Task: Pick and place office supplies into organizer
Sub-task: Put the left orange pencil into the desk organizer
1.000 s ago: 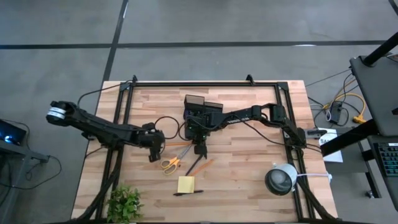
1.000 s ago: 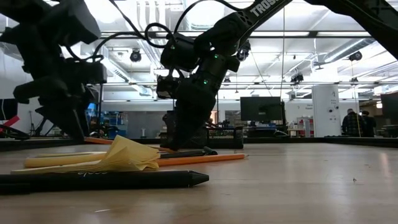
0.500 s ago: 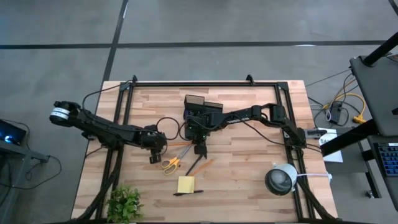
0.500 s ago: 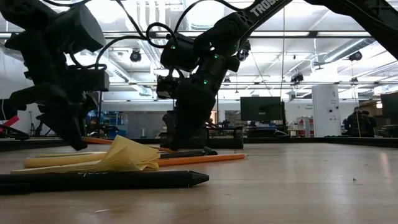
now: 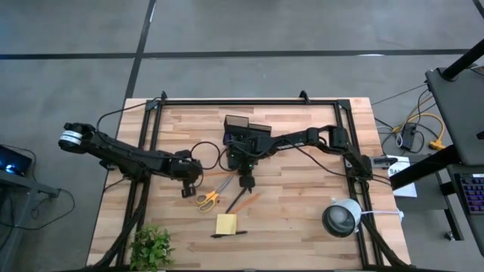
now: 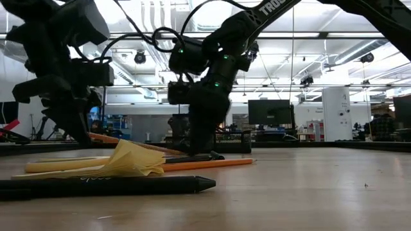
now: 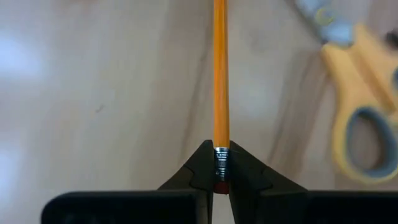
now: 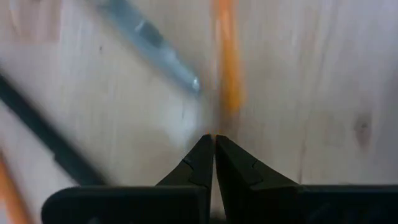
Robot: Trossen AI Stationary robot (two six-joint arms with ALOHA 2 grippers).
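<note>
slanting down toward the wooden table (image 5: 302, 219), an orange pencil (image 7: 220, 68) has its metal-banded eraser end pinched between the fingers of the left gripper (image 7: 222, 180), which is clenched on it; the shaft runs straight away from the jaws over the wood. just beside it rest the yellow-handled scissors (image 5: 208, 198), their grey-lined loops visible in the left wrist view. the left gripper (image 5: 188, 187) sits low at the table's left-centre. nearer the front edge lie a square yellow sticky-note pad (image 5: 225, 224) and a thin black pen (image 5: 228, 235) touching its front side; in the low view the pen (image 6: 106, 186) stretches across the foreground with the curled yellow pad (image 6: 131, 160) behind it. a second orange pencil (image 5: 246, 202) lies near the middle. the right gripper (image 5: 246, 181) hangs over that spot with its fingers pressed together, holding nothing, tips close to the wood. behind it stands the dark organizer (image 5: 246, 130). a green plant (image 5: 153, 248) and a round lamp (image 5: 342, 218) occupy the front corners.
</note>
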